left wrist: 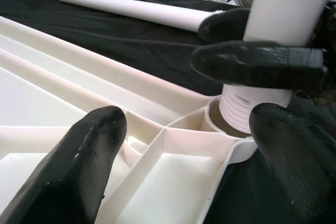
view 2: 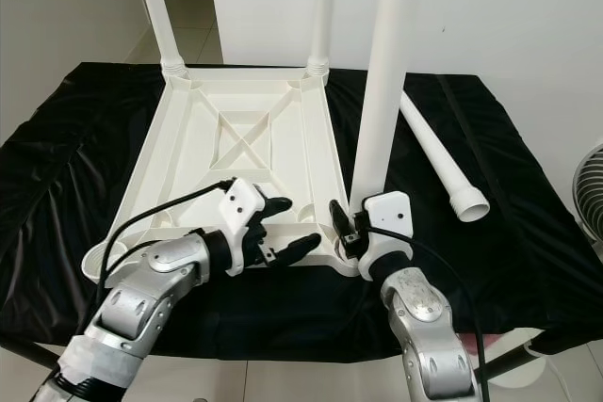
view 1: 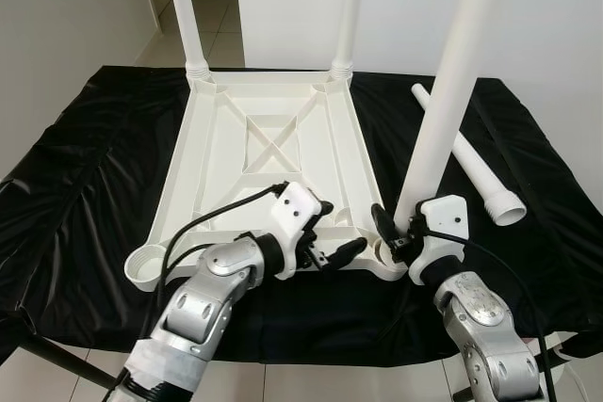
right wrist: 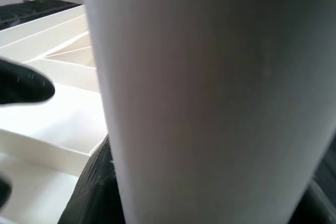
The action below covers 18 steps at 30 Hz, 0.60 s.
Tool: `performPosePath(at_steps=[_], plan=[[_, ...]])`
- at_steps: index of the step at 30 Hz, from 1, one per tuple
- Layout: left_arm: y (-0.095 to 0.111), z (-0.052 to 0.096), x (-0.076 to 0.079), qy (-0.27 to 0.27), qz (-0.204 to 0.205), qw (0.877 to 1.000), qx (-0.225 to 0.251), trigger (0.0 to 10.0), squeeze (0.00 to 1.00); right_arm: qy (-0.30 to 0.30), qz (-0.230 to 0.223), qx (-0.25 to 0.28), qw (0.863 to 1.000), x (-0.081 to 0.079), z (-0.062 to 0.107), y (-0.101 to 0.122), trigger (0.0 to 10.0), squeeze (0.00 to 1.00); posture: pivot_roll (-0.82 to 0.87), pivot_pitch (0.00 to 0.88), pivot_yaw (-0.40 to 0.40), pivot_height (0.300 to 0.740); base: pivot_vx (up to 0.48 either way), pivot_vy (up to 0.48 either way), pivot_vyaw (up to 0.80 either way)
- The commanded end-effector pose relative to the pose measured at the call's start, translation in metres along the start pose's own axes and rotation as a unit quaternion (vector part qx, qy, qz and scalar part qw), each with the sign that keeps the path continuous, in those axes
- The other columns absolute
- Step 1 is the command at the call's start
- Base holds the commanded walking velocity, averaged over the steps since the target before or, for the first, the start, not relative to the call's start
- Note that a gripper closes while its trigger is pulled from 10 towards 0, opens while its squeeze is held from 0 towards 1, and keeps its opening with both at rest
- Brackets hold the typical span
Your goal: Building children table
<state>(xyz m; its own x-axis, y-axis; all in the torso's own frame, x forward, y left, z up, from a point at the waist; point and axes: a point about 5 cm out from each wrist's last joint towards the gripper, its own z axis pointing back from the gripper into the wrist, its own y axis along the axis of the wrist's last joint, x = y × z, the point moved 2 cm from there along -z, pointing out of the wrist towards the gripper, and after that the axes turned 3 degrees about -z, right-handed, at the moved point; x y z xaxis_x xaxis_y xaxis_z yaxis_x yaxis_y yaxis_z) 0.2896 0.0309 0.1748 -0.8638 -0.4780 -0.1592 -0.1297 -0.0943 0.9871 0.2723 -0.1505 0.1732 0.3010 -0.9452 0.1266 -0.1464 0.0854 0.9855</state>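
Gripping white leg [view 1: 443,110] upright at tabletop [view 1: 254,152] corner socket: right gripper [view 1: 394,233] | left gripper [view 1: 330,233] fingers wide over tabletop rim | spare leg [view 1: 471,159] on black cloth [view 1: 85,185]

The scene is evenly and brightly lit. Soft sheen is seen on the black cloth [view 1: 85,185]. The head views are sharp; the near white leg [right wrist: 210,98] is rendered blurred.
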Motion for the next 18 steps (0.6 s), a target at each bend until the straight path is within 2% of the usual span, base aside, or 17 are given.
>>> performPosePath(at_steps=[1,8,18], plan=[[0.002,0.002,-0.006,0.039,0.003,0.999,0.0,10.0,0.0,0.015,-0.002,-0.022,1.0,-0.005,0.004,-0.012,10.0,0.0,-0.04,0.092,0.019,0.74,0.0,0.0,0.0],[0.008,0.008,-0.007,0.04,0.012,0.999,-0.006,10.0,0.0,0.041,0.001,-0.006,0.999,-0.009,0.005,-0.015,10.0,0.0,-0.04,0.097,0.027,0.74,0.0,0.0,0.0],[0.013,0.014,-0.008,0.048,0.009,0.999,-0.008,10.0,0.0,0.03,-0.018,-0.007,0.999,-0.008,-0.003,-0.021,10.0,0.0,-0.03,0.099,0.027,0.74,0.0,0.0,0.0]])
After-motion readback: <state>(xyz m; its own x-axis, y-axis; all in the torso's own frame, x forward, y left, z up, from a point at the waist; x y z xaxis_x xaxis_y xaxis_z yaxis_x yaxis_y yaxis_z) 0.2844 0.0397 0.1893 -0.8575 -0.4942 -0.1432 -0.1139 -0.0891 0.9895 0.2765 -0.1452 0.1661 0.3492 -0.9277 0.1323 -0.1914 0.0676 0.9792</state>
